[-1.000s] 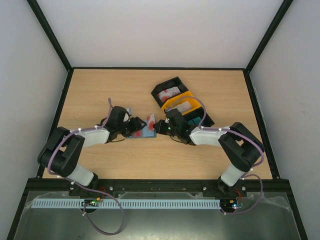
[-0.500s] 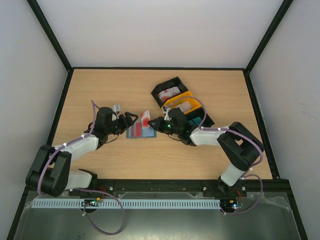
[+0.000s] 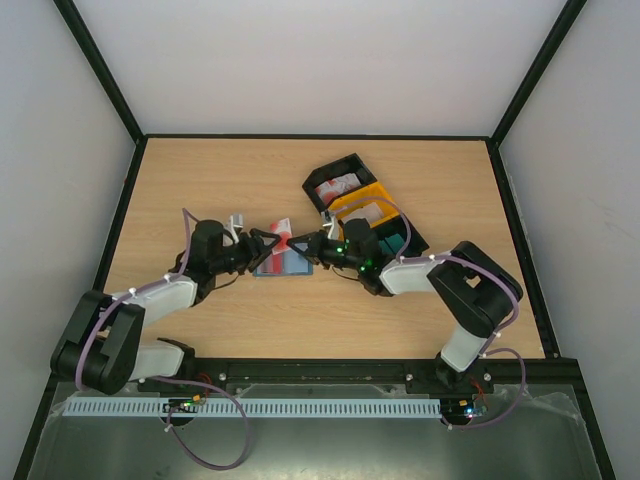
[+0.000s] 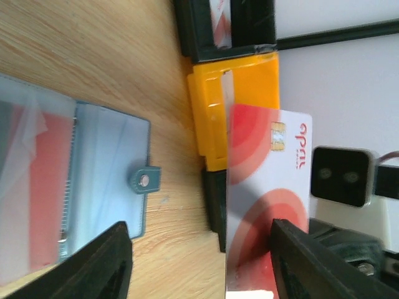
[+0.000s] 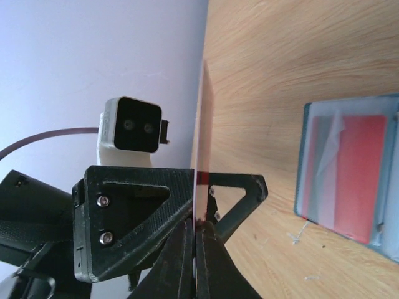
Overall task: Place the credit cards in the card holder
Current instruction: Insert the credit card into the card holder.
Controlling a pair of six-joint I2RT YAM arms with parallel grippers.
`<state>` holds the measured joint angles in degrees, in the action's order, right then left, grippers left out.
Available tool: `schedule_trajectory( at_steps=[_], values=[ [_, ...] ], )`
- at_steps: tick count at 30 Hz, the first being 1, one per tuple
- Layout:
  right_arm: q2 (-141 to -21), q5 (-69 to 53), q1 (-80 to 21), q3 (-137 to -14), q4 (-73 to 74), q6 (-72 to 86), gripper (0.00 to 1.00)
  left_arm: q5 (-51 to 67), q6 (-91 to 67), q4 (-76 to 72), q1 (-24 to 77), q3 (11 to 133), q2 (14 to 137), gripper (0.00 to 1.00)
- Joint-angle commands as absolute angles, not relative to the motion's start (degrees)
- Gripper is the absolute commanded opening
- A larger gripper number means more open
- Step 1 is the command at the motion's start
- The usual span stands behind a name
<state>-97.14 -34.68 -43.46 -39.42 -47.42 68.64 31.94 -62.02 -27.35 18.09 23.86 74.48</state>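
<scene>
Since half a second ago, the right gripper (image 5: 198, 227) has lifted the card (image 4: 268, 187) higher above the holder (image 4: 106, 162) and turned it. The left gripper (image 3: 268, 243) has closed in to meet it.

- **Card.** A red-and-white card is held roughly flat above the table (image 3: 200, 180), between the two grippers and just above the far edge of the holder.
- **Right jaws.** Clenched on the card's near edge, which shows edge-on in the right wrist view.
- **Left jaws.** Spread wide, one finger on each side of the card. No contact with the card can be made out.
- **Holder.** Lies open and flat, clasp (image 4: 144, 180) outward. A red card (image 5: 358, 168) appears already lodged under a clear pocket.
- **Bins.** More cards stand in the yellow bin (image 4: 249, 81) and the black bin (image 4: 224, 25) beyond.

Handling, as judged:
- The card is light, thin and stiff, with a little spring.
- Its glossy faces are likely to slip under a light pinch.
- The best hold is flat across both faces near one short end. This leaves the opposite edge free to lead into a pocket.
- A hold on the edges alone would probably bow the card or flick it out.
- The holder looks soft and light, so it may slide or fold under a pushing card and probably needs pinning near the spine.
</scene>
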Motion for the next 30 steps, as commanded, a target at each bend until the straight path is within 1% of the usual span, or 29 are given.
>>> schedule_trajectory(
  at_steps=[1, 3, 9, 10, 11, 12, 14, 16, 17, 18, 21, 26, 28, 30],
  values=[
    [-99.18, -39.25, -43.2, -37.95, -59.59, 76.66, 0.02, 32.96, -66.15, -32.88, 17.94, 22.85, 71.96, 0.55],
    [-99.72, -39.62, -43.24, -37.52, -61.52, 78.12, 0.02, 32.21, -66.05, -33.02, 17.98, 22.89, 70.69, 0.46],
    [-100.14, -39.03, -43.24, -36.91, -60.99, 77.95, 0.02, 30.99, -63.72, -31.86, 17.96, 22.94, 69.17, 0.08],
    [-100.19, -38.88, -43.23, -36.95, -60.47, 77.54, 0.02, 31.11, -63.35, -31.83, 17.94, 22.9, 69.33, 0.03],
    [-100.12, -38.64, -43.24, -37.08, -59.33, 76.78, 0.02, 31.09, -63.03, -31.71, 17.95, 22.85, 69.4, 0.03],
    [-99.98, -38.23, -43.24, -37.26, -57.18, 75.6, 0.06, 30.9, -62.52, -31.42, 18.0, 22.78, 69.24, 0.03],
    [-99.07, -35.4, -43.22, -38.05, -49.83, 70.8, 0.21, 28.91, -60.25, -29.06, 17.96, 23.06, 68.61, 0.03],
    [-97.52, -31.77, -43.24, -38.85, -41.38, 65.61, 0.35, 25.31, -57.29, -23.59, 17.93, 23.85, 67.71, 0.03],
    [-96.46, -28.94, -43.42, -39.28, -36.87, 62.95, 0.4, 23.33, -55.09, -20.5, 18.04, 24.69, 67.46, 0.03],
    [-95.26, -25.4, -43.79, -40.45, -32.24, 59.84, 0.44, 21.33, -53.59, -17.1, 18.04, 25.49, 67.6, 0.03],
    [-94.64, -15.57, -45.77, -45.36, -18.55, 51.77, 0.45, 18.99, -49.88, -11.19, 18.0, 27.11, 69.28, 0.03],
    [-100.2, 2.5, -51.86, -56.83, 0.33, 44.24, 0.45, 23.71, -48.18, -14.09, 18.05, 27.91, 73.84, 0.03],
    [-103.39, 7.49, -53.95, -60.98, 5.58, 42.73, 0.49, 25.88, -47.79, -15.42, 18.13, 28.54, 76.29, 0.03],
    [-106.07, 11.1, -55.08, -64.12, 9.23, 41.57, 0.55, 27.69, -47.35, -16.86, 18.39, 28.96, 78.71, 0.03]
  ],
)
